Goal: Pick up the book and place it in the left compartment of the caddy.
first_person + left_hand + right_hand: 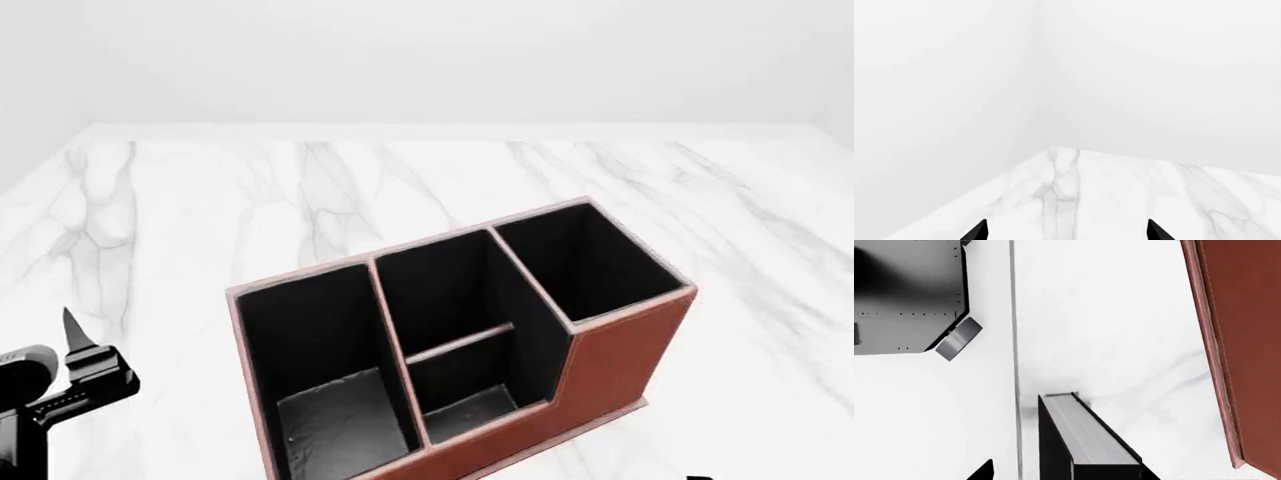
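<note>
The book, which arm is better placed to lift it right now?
Right. Its wrist view shows the book directly between its hand's fingertips, beside the caddy. The left hand faces only bare marble table.

White marble table (400,190) with grey veins — plain white walls (1134,75) meet in corner.

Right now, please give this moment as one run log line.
left tool: open | right tool: open, astride book | book: outside caddy | left compartment: empty
</note>
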{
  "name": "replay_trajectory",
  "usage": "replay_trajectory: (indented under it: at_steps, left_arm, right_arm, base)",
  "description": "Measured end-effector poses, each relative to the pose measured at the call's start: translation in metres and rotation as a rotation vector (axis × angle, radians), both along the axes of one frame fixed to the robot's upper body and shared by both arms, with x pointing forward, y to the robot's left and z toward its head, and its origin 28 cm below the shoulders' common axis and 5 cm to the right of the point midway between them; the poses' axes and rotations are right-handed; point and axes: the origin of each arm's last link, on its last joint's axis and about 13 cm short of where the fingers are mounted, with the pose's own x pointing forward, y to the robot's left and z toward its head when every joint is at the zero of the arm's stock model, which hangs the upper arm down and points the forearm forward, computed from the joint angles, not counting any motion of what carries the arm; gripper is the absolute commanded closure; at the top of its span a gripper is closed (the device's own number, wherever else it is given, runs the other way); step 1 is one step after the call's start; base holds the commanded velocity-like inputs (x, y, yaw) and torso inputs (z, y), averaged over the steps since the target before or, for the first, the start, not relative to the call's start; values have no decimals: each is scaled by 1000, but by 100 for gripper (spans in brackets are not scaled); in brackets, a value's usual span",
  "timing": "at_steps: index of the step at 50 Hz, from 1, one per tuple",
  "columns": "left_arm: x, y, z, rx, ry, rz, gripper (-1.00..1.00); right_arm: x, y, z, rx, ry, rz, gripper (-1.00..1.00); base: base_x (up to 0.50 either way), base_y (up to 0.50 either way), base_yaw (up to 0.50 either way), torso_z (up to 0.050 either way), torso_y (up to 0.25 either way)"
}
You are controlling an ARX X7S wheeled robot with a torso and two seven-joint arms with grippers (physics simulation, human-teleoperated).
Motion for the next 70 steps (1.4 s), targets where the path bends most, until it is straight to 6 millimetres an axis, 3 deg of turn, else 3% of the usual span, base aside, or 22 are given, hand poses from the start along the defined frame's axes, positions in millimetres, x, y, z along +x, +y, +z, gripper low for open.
replay_trajectory:
  at_steps: [1,27,43,70]
  left_arm:
    - [0,0,0,0,0,0,-100]
    - [0,0,1,-1,-3,-5,-100]
    - [1,-1,0,-5,-5,-12,-100]
    - [4,-2,1,-7,-4,-19,-100]
  right_arm:
    - [0,0,-1,-3,2,-1,100]
    - [-18,0,-13,79,-219,-161,100]
    - [-20,0,20,210,-314,-232,100]
    - [-18,14,81,482,-320,-315,100]
  base:
    - [0,0,0,0,0]
    - [0,0,0,0,0]
    - [0,0,0,0,0]
    - [0,0,0,0,0]
